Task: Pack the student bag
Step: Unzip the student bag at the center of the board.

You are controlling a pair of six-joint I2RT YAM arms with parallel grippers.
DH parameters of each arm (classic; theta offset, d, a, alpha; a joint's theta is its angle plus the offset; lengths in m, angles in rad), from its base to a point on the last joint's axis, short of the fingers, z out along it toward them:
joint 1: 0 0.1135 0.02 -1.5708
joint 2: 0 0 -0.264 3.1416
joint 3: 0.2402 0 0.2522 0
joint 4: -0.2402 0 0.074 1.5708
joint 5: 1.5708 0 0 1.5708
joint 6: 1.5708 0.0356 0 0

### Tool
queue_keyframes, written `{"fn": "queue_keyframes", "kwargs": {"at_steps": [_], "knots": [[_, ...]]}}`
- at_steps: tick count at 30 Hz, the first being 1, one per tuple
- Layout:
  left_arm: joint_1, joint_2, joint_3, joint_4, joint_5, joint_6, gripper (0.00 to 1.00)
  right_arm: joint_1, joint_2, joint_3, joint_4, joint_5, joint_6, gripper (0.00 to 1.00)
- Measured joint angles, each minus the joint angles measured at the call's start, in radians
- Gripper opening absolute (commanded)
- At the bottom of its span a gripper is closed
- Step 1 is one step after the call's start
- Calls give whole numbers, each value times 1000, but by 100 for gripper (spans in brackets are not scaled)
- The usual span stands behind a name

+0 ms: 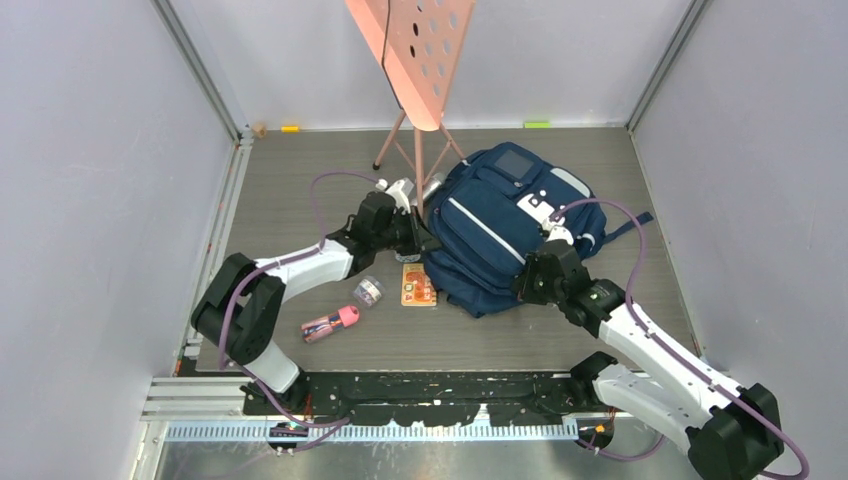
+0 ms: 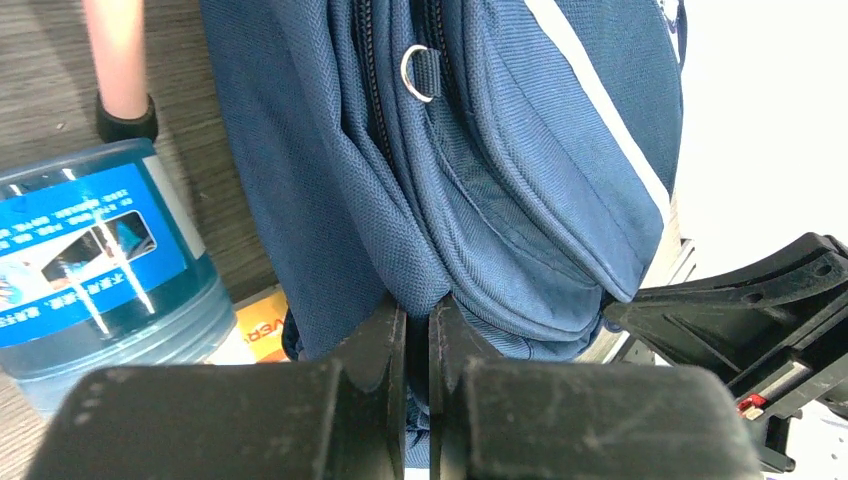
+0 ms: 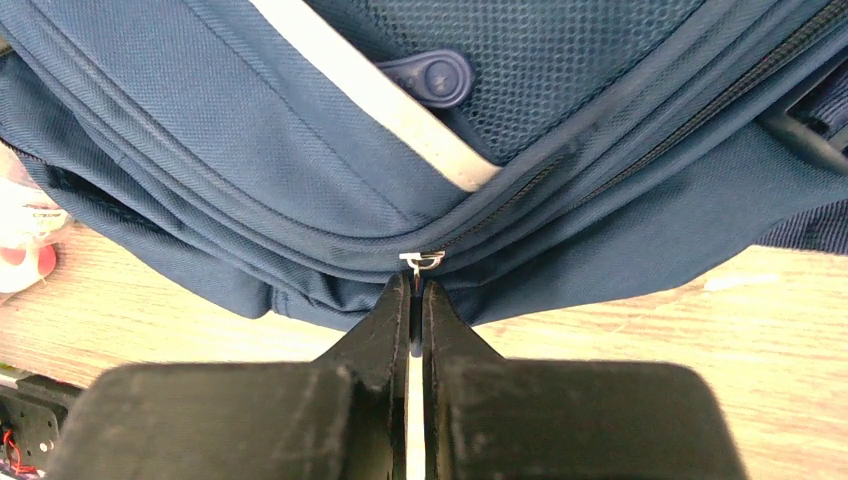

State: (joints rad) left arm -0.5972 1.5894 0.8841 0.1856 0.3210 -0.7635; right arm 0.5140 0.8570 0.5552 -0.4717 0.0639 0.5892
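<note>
The student bag (image 1: 495,225), navy with grey stripes, lies on the table right of centre. My left gripper (image 1: 420,240) is at its left edge. In the left wrist view that gripper (image 2: 417,312) is shut on a fold of the bag's blue fabric (image 2: 330,200). My right gripper (image 1: 530,280) is at the bag's near right edge. In the right wrist view it (image 3: 415,292) is shut on the small metal zipper pull (image 3: 421,261) of a closed zip running along the bag (image 3: 200,120).
A pink perforated stand (image 1: 415,60) rises behind the bag on thin legs. A water bottle with a blue label (image 2: 90,250) stands left of the bag. An orange packet (image 1: 418,285), a small jar (image 1: 368,291) and a pink item (image 1: 330,323) lie near the front left.
</note>
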Motion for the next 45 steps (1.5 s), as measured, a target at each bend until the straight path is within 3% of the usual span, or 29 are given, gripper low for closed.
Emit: {"fn": "queue_keyframes", "kwargs": {"at_steps": [7,15,31,45], "knots": [[-61,0,-1,23,-44,-14,0,118,27,57,-58,110,77,1],[-128,4,-56,123,-87,-25,0,211,201,198,-103,208,146,1],[-157,6,-193,348,-96,-72,0,243,571,524,-30,245,255,1],[-157,6,-270,474,-121,-76,0,253,858,847,-157,370,255,2]]}}
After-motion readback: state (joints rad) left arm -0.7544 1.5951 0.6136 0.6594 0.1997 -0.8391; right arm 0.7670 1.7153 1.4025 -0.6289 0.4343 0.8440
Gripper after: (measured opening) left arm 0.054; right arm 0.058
